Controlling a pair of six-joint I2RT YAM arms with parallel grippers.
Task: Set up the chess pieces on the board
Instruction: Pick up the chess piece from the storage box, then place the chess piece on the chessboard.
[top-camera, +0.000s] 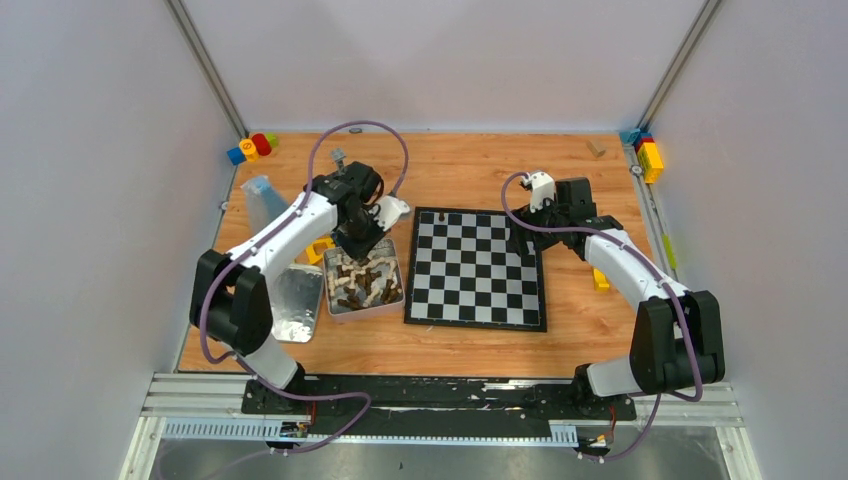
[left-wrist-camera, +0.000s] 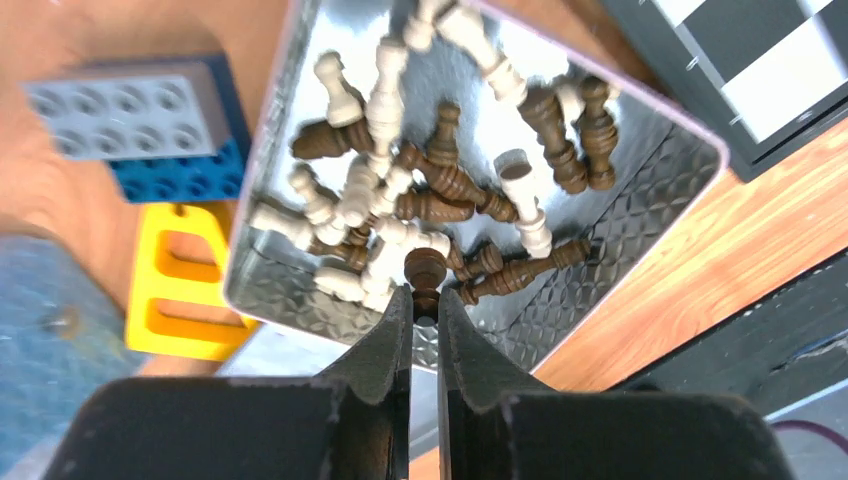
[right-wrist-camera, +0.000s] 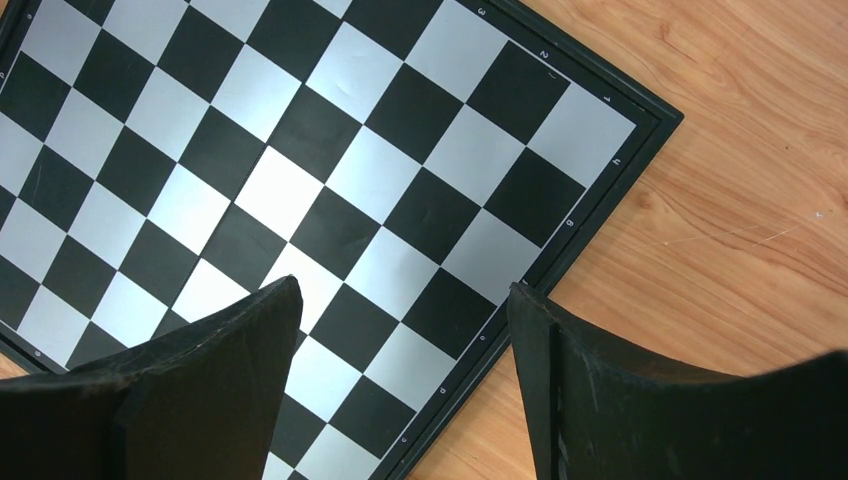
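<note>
A wooden tabletop (top-camera: 470, 345) sits between pale grey walls (top-camera: 450, 60). On it lies the board (top-camera: 476, 268), black and silvery-white checks inside a black border. Just left of the board, a shiny metal tin (top-camera: 365, 314) holds the chess pieces (top-camera: 362, 280), dark brown and cream, heaped on their sides. Over that tin the left gripper (left-wrist-camera: 425, 300) pinches 1 dark brown piece (left-wrist-camera: 425, 268) at its stem. The right gripper (right-wrist-camera: 402, 288) hangs spread wide above the board's far right corner.
</note>
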